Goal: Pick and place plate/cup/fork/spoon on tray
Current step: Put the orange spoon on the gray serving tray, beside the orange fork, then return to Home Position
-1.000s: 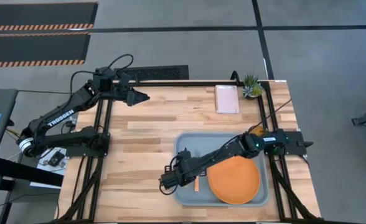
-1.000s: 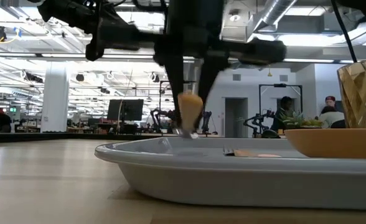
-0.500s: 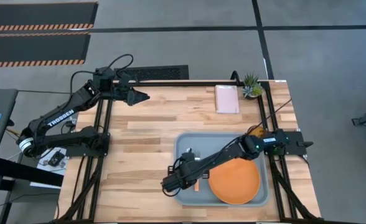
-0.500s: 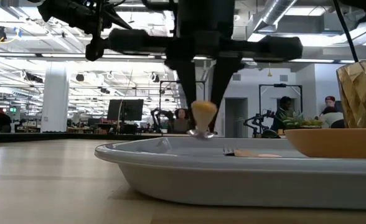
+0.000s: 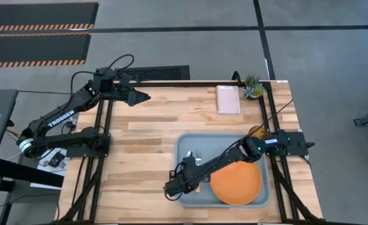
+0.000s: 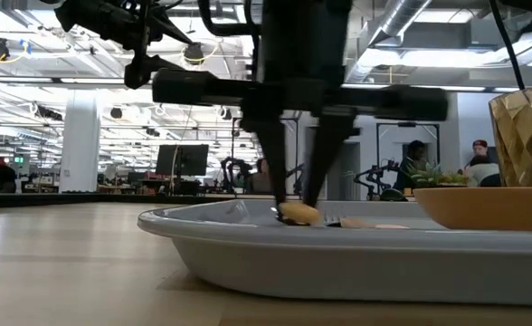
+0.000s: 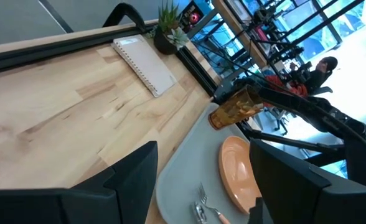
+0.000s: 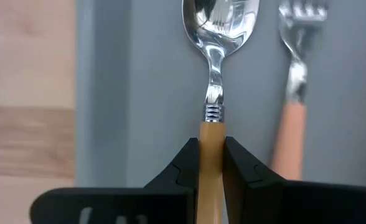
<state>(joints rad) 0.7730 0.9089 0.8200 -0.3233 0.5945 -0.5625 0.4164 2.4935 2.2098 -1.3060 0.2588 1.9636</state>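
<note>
Right wrist view shows the right hand pinched shut on the orange handle of the spoon, whose silver bowl lies on the grey tray. The fork lies just beside the spoon on the tray floor, parallel to it, tines pointing the same way.

From above, the right hand sits low over the tray's near left part, with the arm reaching across from the right edge of the counter. The orange plate fills the tray's near right part. The amber cup stands at the tray's far right corner, partly hidden by the arm.

The left hand waits over the far left of the counter, fingers spread and holding nothing. A pale pad and a small plant sit at the far right edge.
</note>
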